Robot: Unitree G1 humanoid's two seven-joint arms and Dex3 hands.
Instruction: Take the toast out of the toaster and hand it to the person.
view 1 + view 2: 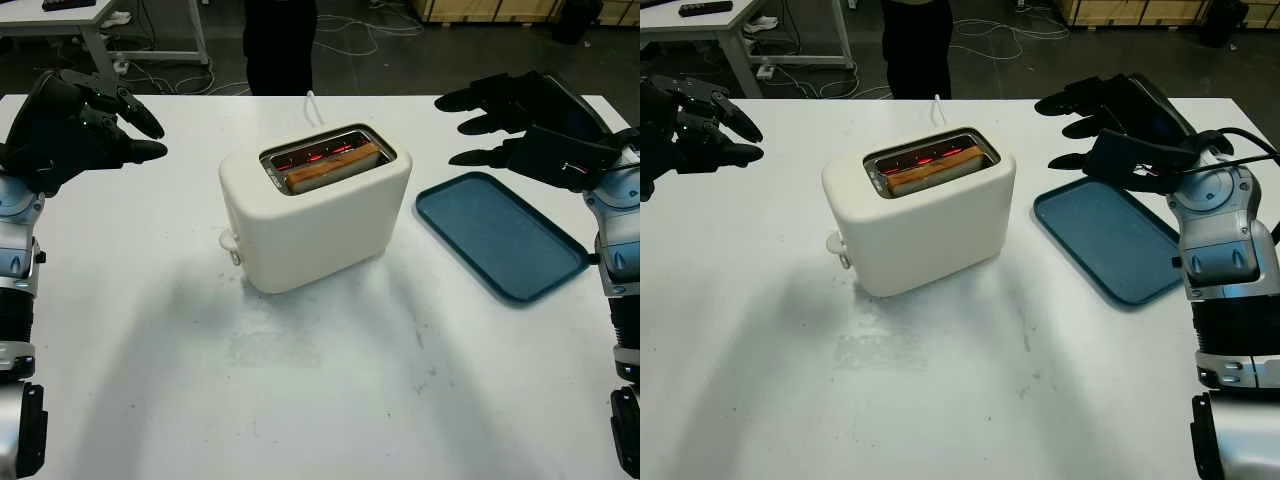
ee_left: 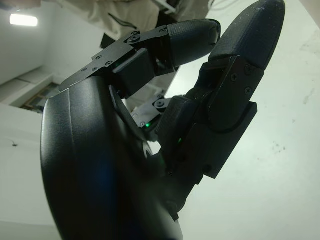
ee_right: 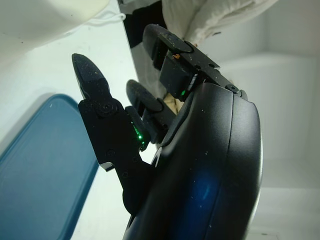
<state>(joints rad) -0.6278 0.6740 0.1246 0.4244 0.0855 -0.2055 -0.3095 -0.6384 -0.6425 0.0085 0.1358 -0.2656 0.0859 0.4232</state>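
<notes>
toast in toaster, blue tray under open right robot hand

**No readable text anywhere**

Looked over the cream toaster, the blue tray, the white table and both black hands: no brand, label, number or sign I can make out on any of them.

Black 3-finger left hand and right hand, silver-grey forearms.
</notes>
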